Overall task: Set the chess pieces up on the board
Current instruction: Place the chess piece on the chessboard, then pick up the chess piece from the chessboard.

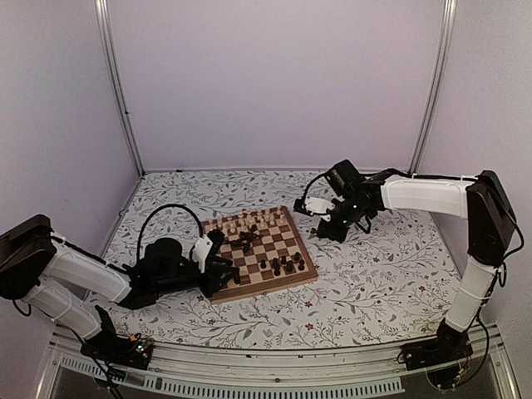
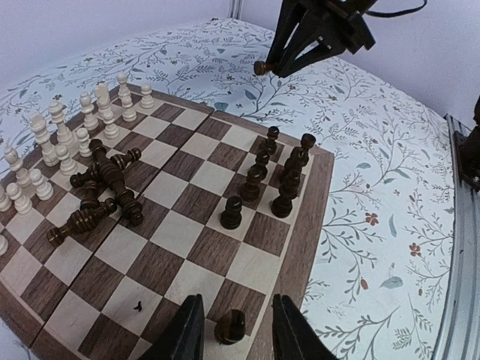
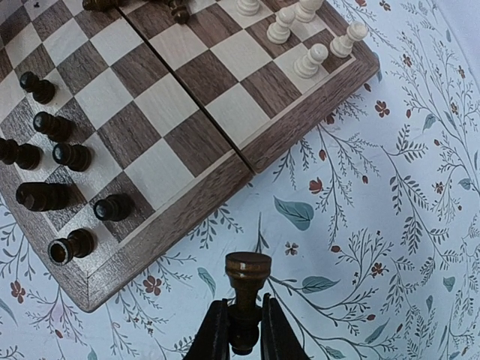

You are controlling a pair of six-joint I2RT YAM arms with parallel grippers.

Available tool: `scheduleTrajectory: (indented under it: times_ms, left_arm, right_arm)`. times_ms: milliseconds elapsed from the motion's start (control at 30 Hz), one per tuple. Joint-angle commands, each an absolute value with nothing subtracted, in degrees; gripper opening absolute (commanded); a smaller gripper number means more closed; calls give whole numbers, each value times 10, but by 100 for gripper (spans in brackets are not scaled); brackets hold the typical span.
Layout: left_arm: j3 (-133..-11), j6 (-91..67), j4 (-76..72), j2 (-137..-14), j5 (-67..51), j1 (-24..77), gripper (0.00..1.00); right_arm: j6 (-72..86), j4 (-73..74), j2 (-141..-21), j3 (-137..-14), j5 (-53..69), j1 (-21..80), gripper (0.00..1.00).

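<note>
when pinching these light, stiff, likely slick chess pieces (image 2: 285, 196), take the narrow stem, as with the dark piece (image 3: 248, 271) clamped in the right claw (image 3: 245, 311) over the tabletop (image 3: 390, 225), or the second piece (image 2: 230, 327) standing inside the parted left claw (image 2: 235, 315) on the board (image 2: 304, 240).

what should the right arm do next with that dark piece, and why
Probably swing the right gripper over the board and lower toward a free square beside the standing dark pieces. It is shut on a dark piece that hangs over the floral cover, just off the board's rim, so it cannot be set down yet.
</note>
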State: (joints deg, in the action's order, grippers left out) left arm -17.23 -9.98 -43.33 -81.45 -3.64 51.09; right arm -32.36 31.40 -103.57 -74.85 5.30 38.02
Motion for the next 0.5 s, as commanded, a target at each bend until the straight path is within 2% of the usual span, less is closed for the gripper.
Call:
scheduleTrajectory:
  times_ms: [0, 300, 467]
  left_arm:
    - [-198, -98, -340, -786, -48, 520, 36]
    - [-267, -91, -262, -864, -48, 522, 38]
    - [-286, -84, -244, -876, -32, 526, 27]
  right_arm:
    - [-319, 299, -1009, -738, 67, 381, 9]
    - [-317, 298, -1003, -737, 70, 381, 9]
    - [-316, 297, -1001, -734, 72, 381, 9]
